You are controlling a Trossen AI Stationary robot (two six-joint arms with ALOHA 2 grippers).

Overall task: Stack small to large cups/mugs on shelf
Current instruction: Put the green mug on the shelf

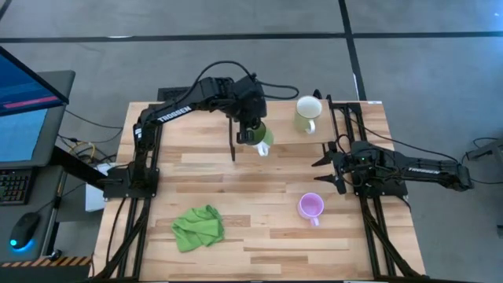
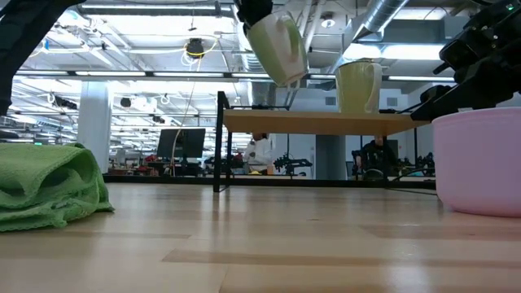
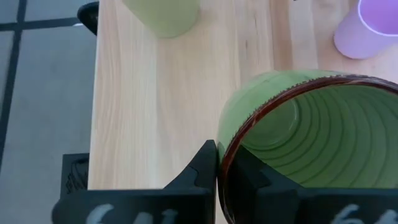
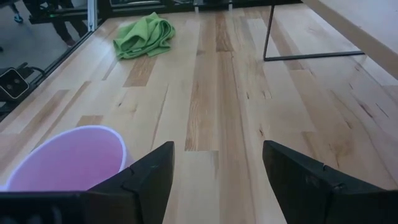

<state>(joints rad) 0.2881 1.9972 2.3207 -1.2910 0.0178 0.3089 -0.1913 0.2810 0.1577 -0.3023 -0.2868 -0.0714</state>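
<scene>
My left gripper (image 1: 250, 130) is shut on the green mug (image 1: 259, 138) and holds it in the air by the shelf's (image 1: 283, 135) left end. In the low view the green mug (image 2: 278, 45) hangs tilted, above the level of the shelf top (image 2: 317, 122). The cream mug (image 1: 308, 115) stands on its base on the shelf. The lilac mug (image 1: 311, 207) stands on the table at the near right. My right gripper (image 1: 325, 171) waits open just beyond it, its fingers spread with nothing between them (image 4: 217, 165). My left gripper pinches the green mug's wall at its brown rim (image 3: 221, 155), one finger (image 3: 200, 169) outside and the other (image 3: 249, 180) inside the mug. The fingers come slanting down from above. The mug hangs below them, tilted and lifted clear of shelf and table.
A crumpled green cloth (image 1: 198, 227) lies near the table's near left. The shelf's thin black legs (image 1: 233, 145) stand on the table just left of the held mug. Bare tabletop lies between the cloth and the lilac mug (image 4: 68, 158).
</scene>
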